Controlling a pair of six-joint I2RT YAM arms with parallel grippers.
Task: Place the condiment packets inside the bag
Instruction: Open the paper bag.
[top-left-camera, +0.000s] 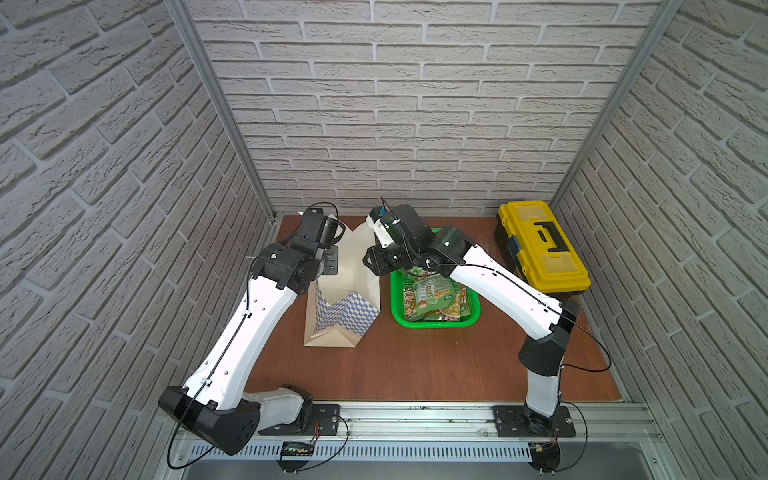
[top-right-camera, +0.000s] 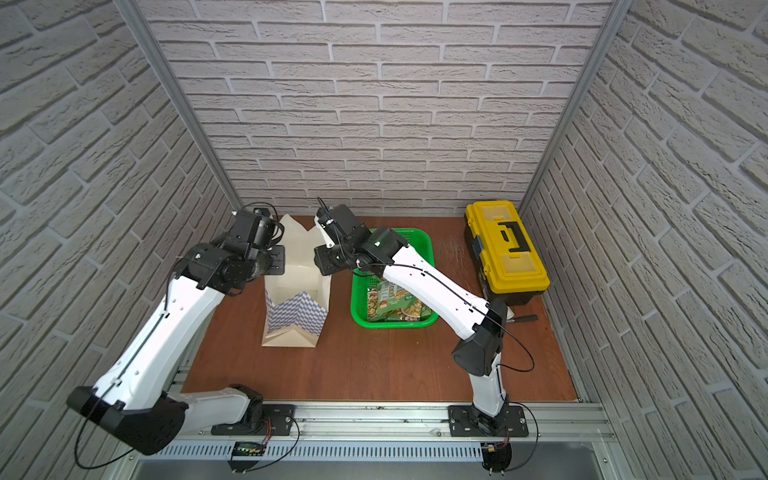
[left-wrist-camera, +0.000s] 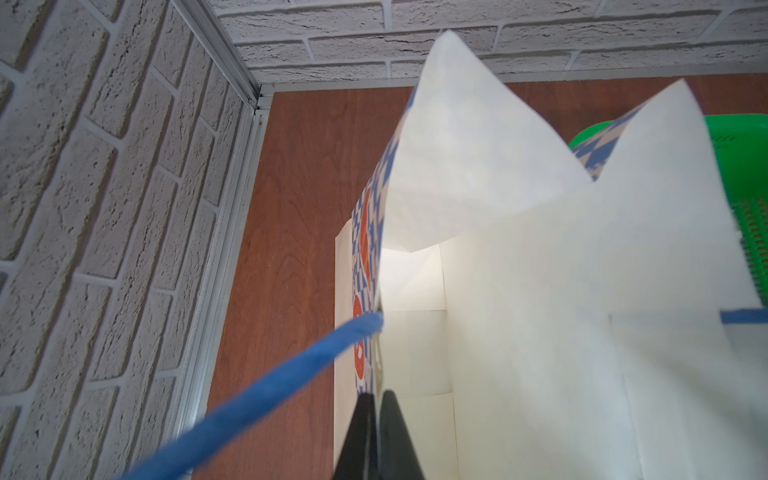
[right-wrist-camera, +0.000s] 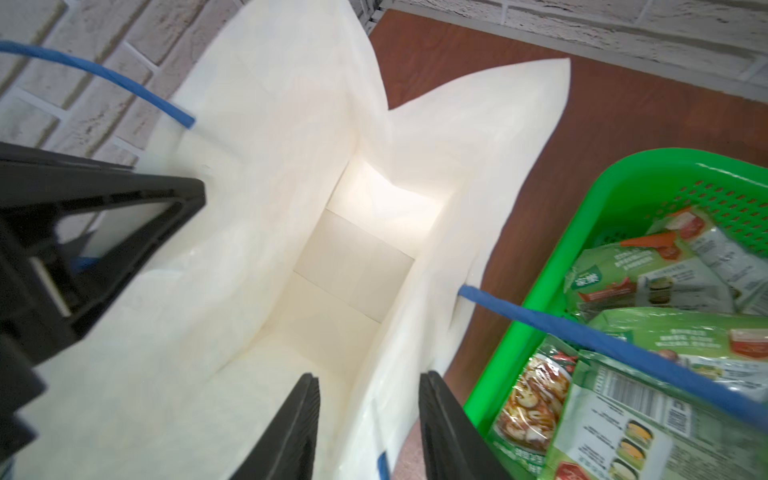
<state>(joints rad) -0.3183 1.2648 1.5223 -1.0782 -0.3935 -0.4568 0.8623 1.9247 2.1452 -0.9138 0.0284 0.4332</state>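
The left arm rises from the front rail and bends forward, and its wrist turns down over the left rim of the bag (top-left-camera: 347, 309). In the left wrist view the left gripper (left-wrist-camera: 376, 399) is closed, pinching the bag's wall at the top edge, just beside a blue cord handle (left-wrist-camera: 270, 395). The right arm stands up from the rail, and its forearm crosses above the green basket (top-left-camera: 436, 323) toward the bag's right rim. The right gripper (right-wrist-camera: 369, 376) has its jaws apart and grips nothing; the bag's right wall stands between the two fingers. The bag stands upright on the brown table (top-left-camera: 415, 365), mouth open, white inside, blue-and-white check outside. The condiment packets (top-left-camera: 432, 299) lie heaped in the basket, which is just beside the bag on its right; in both top views the right forearm hides the far part of this heap. A yellow toolbox (top-left-camera: 540, 245) sits near the right wall, apart from the basket. One packet shows a barcode (right-wrist-camera: 640, 399) and small printed lines, and another a white logo on green, but I cannot read them. Red-orange marks (left-wrist-camera: 363, 232) on the bag's outside are also not readable.
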